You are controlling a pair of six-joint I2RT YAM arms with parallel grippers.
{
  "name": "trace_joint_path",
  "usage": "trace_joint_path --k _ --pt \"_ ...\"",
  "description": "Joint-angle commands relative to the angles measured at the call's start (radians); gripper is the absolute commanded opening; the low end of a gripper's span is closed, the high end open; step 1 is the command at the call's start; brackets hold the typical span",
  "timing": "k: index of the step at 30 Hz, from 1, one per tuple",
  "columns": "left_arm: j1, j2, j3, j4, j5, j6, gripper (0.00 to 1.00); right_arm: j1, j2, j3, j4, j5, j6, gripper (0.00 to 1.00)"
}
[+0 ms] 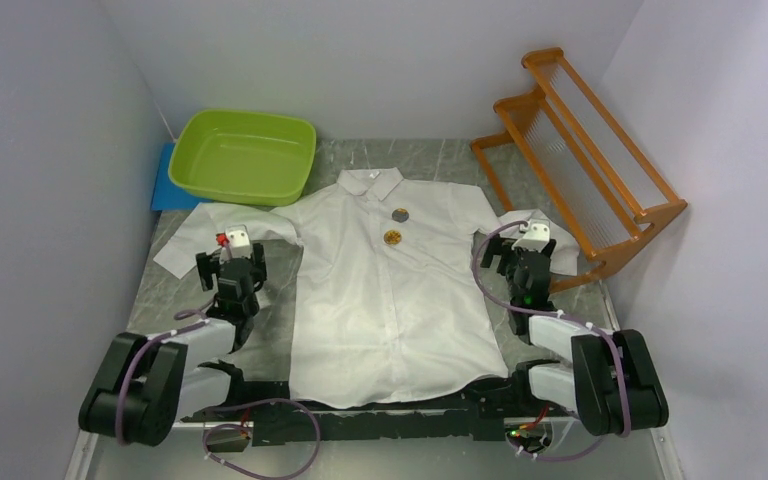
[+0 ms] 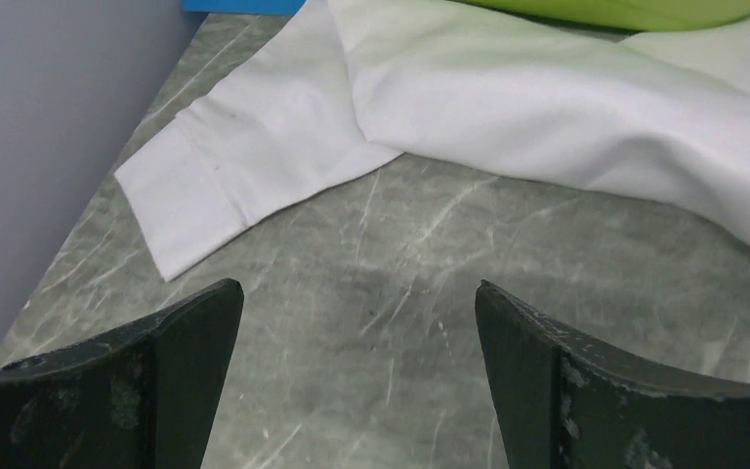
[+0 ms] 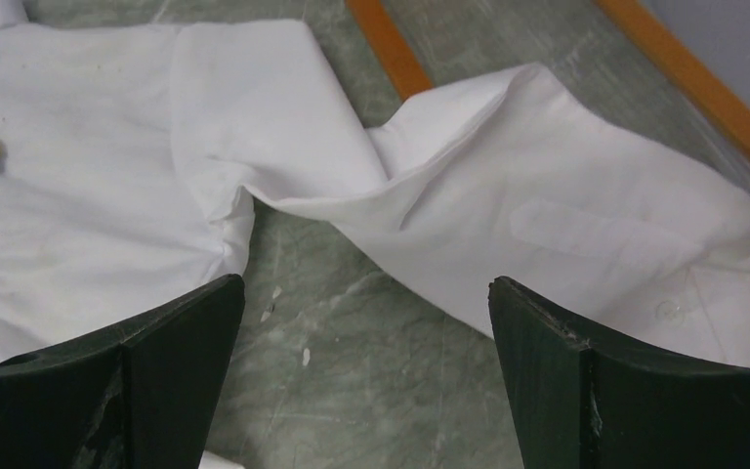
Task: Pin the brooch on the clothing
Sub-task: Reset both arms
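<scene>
Two grippers open and empty, shirt flat, brooch lying loose on its chest.
The shirt [image 1: 390,300] lies front-up mid-counter [image 1: 270,325], collar at the far end. A gold disc [image 1: 393,237], likely the brooch, rests by the button line, with a grey disc [image 1: 398,213] just beyond it. The left gripper [image 2: 356,293] hovers with jaws apart over bare counter near the left cuff [image 2: 190,195]. The right gripper [image 3: 364,288], jaws also apart, hovers by the crumpled right sleeve [image 3: 566,225]. The cloth looks thin and limp, so it should bunch and slide on the smooth stone. Pinch a fold just beside the disc to steady it. The disc seems light, hard and low, so take it by its rim.
</scene>
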Motion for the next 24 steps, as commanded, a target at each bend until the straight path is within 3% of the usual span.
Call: trace_joint_path --k 1,10,14,16,18,19,22,24 --pt "0.073 0.09 0.024 0.262 0.203 0.054 0.94 -0.008 0.036 -0.006 0.21 0.011 -0.042 1.0" --pt "0.181 0.319 0.077 0.43 0.361 0.027 0.95 -0.01 0.098 -0.019 0.334 0.018 -0.115 1.0" --pt "0.212 0.541 0.069 0.709 0.397 0.036 0.94 -0.021 0.198 -0.043 0.475 0.035 -0.121 1.0" --pt "0.214 0.472 0.065 0.586 0.434 0.018 0.94 -0.022 0.254 -0.041 0.523 0.036 -0.121 1.0" --pt "0.228 0.486 0.072 0.612 0.45 0.016 0.94 -0.023 0.315 -0.03 0.566 0.033 -0.133 1.0" --pt "0.229 0.513 0.08 0.641 0.441 0.023 0.94 -0.022 0.311 -0.023 0.549 0.05 -0.127 1.0" --pt "0.229 0.471 0.153 0.419 0.409 -0.029 0.94 -0.029 0.317 0.024 0.465 0.082 -0.094 1.0" --pt "0.23 0.505 0.219 0.358 0.362 -0.042 0.94 -0.031 0.309 0.038 0.422 0.139 -0.053 1.0"
